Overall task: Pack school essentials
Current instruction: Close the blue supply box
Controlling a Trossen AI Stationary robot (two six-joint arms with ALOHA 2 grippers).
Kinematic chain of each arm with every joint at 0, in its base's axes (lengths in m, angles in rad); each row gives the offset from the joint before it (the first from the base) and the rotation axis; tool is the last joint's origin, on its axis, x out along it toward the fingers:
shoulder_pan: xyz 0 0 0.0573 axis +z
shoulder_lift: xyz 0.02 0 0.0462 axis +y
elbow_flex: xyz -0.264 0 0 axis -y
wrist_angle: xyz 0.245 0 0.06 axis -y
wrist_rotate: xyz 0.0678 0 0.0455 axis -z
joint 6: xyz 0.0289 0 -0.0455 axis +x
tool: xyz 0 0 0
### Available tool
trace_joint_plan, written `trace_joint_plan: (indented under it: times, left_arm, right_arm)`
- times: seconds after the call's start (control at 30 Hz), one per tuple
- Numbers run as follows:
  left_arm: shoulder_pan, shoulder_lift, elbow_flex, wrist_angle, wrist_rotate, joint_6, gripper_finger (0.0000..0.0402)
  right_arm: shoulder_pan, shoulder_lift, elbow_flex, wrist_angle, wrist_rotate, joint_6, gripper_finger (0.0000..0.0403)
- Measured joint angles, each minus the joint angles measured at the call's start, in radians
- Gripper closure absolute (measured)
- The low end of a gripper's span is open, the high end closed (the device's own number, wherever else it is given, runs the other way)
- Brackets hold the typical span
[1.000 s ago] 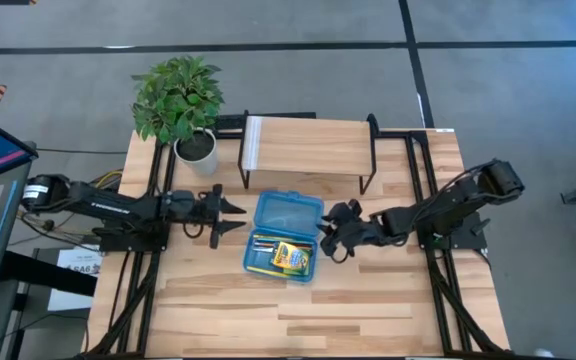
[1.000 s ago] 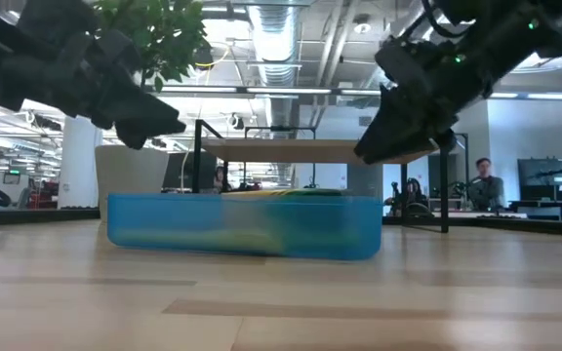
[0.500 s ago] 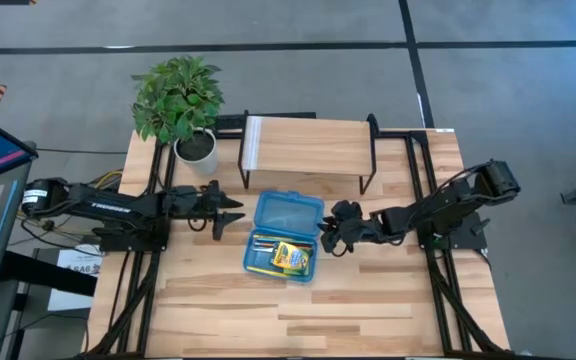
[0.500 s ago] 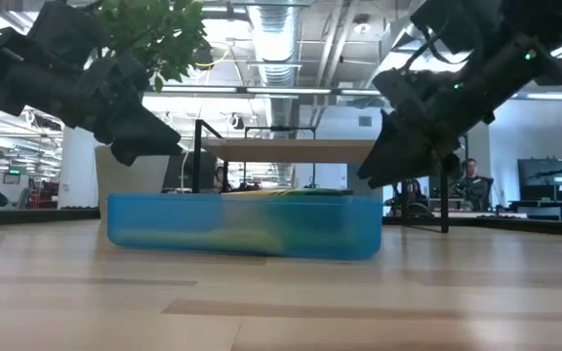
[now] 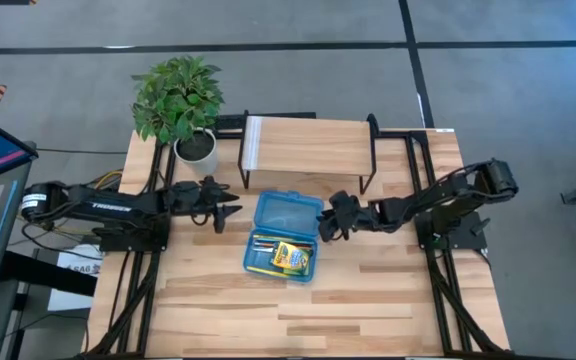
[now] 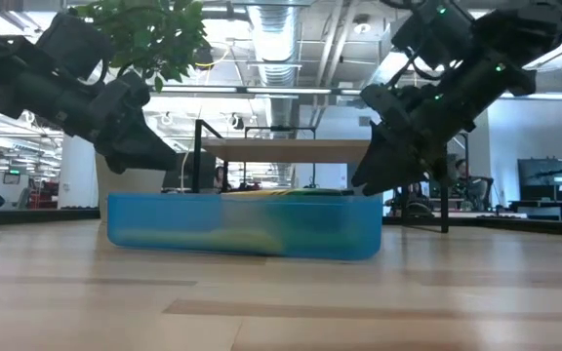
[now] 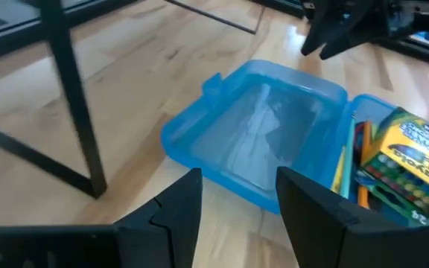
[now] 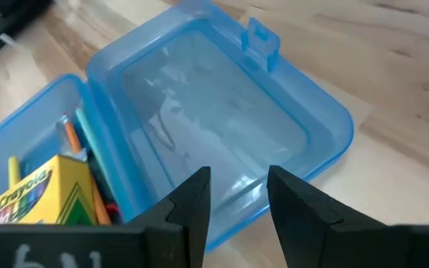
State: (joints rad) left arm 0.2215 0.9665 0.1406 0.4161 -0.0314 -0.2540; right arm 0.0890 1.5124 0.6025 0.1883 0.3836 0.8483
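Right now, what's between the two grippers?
In the high view, the open lid of the blue case lies flat between the left gripper and the right gripper, both open. The crayon box sits in the other half.

A translucent blue plastic case (image 5: 285, 236) lies open on a pale striped wooden table (image 5: 368, 300). Inside sit a yellow-and-green crayon box (image 5: 291, 258) and orange and teal pencils (image 8: 80, 145).
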Motion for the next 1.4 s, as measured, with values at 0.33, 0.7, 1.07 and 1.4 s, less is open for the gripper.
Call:
trace_joint_plan:
  times: [0.33, 0.7, 1.07, 1.4]
  left_arm:
    - [0.112, 0.007, 0.0, -0.053, 0.127, -0.093, 0.0242]
    - [0.091, 0.133, 0.025, 0.034, 0.162, -0.145, 0.0242]
    - [0.08, 0.35, 0.09, 0.068, 0.145, -0.179, 0.0242]
    - [0.079, 0.52, 0.153, 0.072, 0.068, -0.2, 0.0242]
  right_arm:
    - [-0.067, 0.0, -0.001, 0.004, -0.098, 0.048, 0.0248]
    - [-0.112, 0.0, -0.001, -0.079, -0.206, 0.133, 0.0249]
    - [-0.112, 0.0, -0.001, -0.185, -0.206, 0.095, 0.0249]
    - [-0.111, 0.0, -0.001, -0.259, -0.195, 0.067, 0.0249]
